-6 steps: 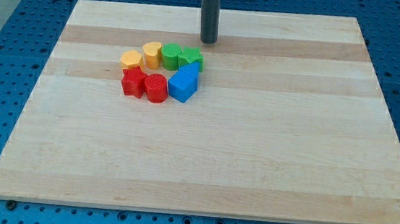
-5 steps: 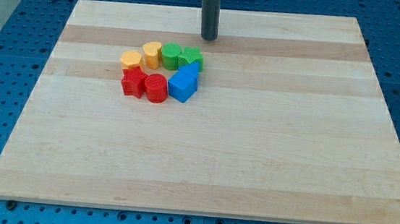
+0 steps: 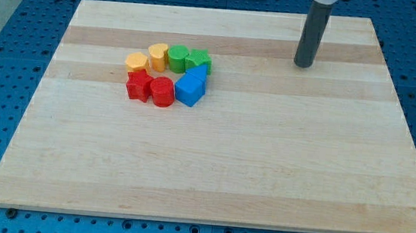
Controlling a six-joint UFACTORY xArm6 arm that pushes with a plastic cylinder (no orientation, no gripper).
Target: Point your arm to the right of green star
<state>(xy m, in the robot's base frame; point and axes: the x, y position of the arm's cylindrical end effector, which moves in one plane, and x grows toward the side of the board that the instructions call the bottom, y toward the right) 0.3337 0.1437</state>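
Observation:
The green star (image 3: 198, 61) sits at the right end of the top row of a tight cluster of blocks, left of the board's middle. My tip (image 3: 302, 65) rests on the wooden board (image 3: 265, 152) far to the star's right, at about the same height in the view and well apart from every block. The dark rod rises from it to the view's top.
In the cluster: a green round block (image 3: 177, 56), a yellow block (image 3: 157, 54), an orange-yellow block (image 3: 136, 62), a red star (image 3: 139, 85), a red round block (image 3: 162, 91), two blue blocks (image 3: 191, 87). Blue pegboard (image 3: 4, 31) surrounds the board.
My tip has moved from just above the green blocks far to the view's right and slightly down. No block has moved.

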